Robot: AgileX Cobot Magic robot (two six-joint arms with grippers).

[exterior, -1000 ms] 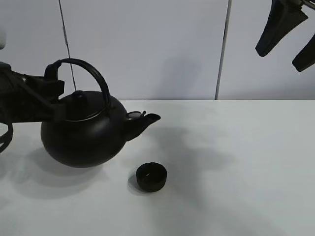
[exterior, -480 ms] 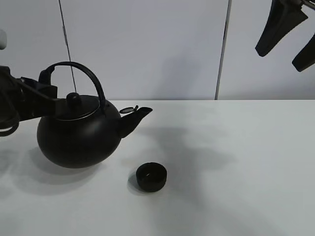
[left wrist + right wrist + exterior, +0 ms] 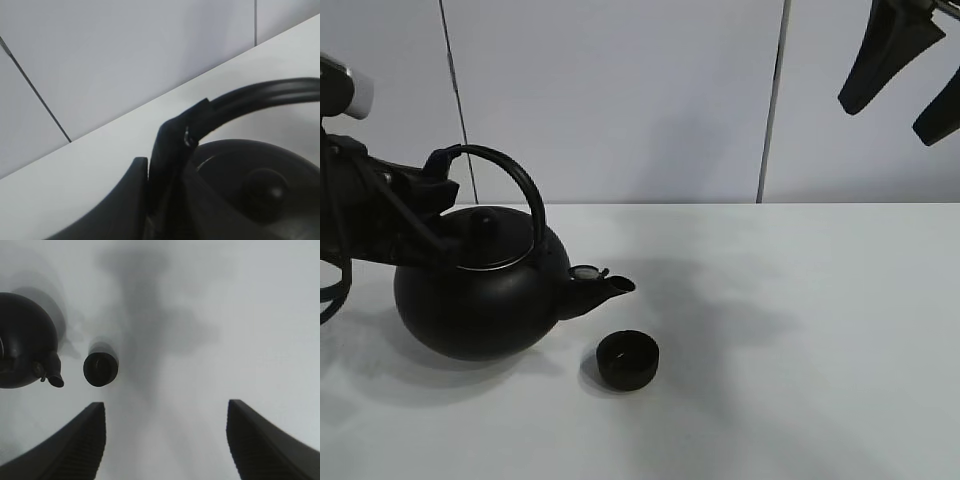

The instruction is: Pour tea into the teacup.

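A large round black kettle (image 3: 480, 295) with an arched handle (image 3: 515, 180) hangs just over the white table (image 3: 800, 330) at the left, tipped forward. Its spout (image 3: 610, 288) points right, nearly level, just above and left of the teacup (image 3: 627, 359), a small matte-black bowl-shaped cup. I see no stream of tea. My left gripper (image 3: 432, 190) is shut on the kettle's handle; the left wrist view shows a finger (image 3: 127, 200) clamped on the handle (image 3: 260, 95) above the lid knob (image 3: 267, 185). My right gripper (image 3: 905, 75) is open and empty, high at the right. Its wrist view shows the teacup (image 3: 101, 369) beside the kettle (image 3: 22, 340).
A pale panelled wall (image 3: 620, 100) stands right behind the table's back edge. The table runs white and bare to the right of the cup.
The kettle has tipped forward and sunk a little. Its spout has dropped from level with the lid to just above the teacup. The right arm has not moved.
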